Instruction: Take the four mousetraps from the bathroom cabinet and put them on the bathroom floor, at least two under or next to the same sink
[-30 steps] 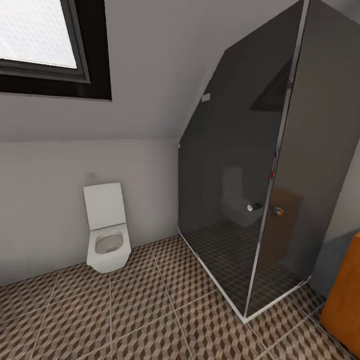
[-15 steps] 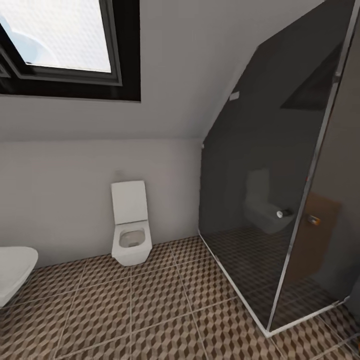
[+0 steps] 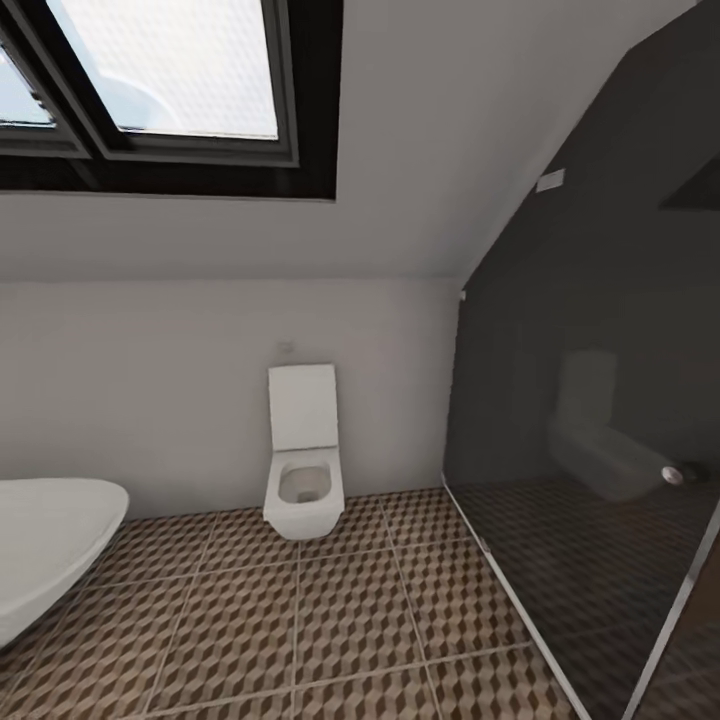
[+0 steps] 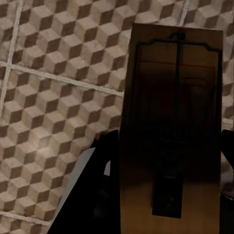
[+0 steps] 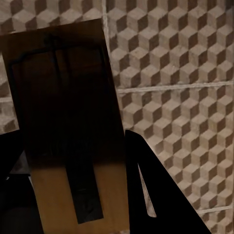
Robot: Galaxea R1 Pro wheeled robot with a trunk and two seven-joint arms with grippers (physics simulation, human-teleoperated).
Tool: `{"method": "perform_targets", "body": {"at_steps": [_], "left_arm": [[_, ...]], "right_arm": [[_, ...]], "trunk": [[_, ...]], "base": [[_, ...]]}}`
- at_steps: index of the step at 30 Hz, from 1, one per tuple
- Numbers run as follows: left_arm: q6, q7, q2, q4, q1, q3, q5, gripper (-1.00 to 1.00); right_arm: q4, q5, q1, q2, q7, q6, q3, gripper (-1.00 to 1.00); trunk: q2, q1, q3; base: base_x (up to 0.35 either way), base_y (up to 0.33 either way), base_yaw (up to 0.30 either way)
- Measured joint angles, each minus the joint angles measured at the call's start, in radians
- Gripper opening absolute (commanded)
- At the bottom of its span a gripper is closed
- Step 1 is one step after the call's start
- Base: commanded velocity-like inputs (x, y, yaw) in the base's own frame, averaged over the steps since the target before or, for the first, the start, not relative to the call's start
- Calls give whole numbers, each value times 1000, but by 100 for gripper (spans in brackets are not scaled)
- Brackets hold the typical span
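A white wall-hung toilet (image 3: 303, 470) stands against the pale grey wall (image 3: 150, 390) at centre frame. A black-framed skylight (image 3: 170, 80) glows bright at upper left. Dark glass of a shower enclosure (image 3: 600, 420) fills the right side. A white bathtub (image 3: 45, 550) edge curves at lower left.

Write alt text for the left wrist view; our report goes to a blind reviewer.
A brown wooden mousetrap with black wire parts sits between the left gripper's dark fingers, held above the cube-patterned bathroom floor with pale grout lines.
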Motion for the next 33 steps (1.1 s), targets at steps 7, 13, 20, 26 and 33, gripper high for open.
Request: {"method": "perform_targets", "body": {"at_steps": [7, 13, 20, 26, 33], "left_arm": [[0, 0, 0, 0, 0, 0, 0, -100], [0, 0, 0, 0, 0, 0, 0, -100], [1, 0, -1, -1, 0, 0, -1, -100], [1, 0, -1, -1, 0, 0, -1, -100], [1, 0, -2, -1, 0, 0, -1, -100]], "right_arm": [[0, 0, 0, 0, 0, 0, 0, -100], [0, 0, 0, -1, 0, 0, -1, -100], [0, 0, 0, -1, 0, -2, -1, -100], [0, 0, 0, -1, 0, -3, -1, -100], [0, 0, 0, -1, 0, -3, -1, -100]], "trunk": [[0, 0, 0], [0, 0, 0], [0, 0, 0], [0, 0, 0], [0, 0, 0]], "base": [[307, 0, 300], [298, 0, 300], [304, 0, 136], [318, 0, 17], [320, 0, 2]]}}
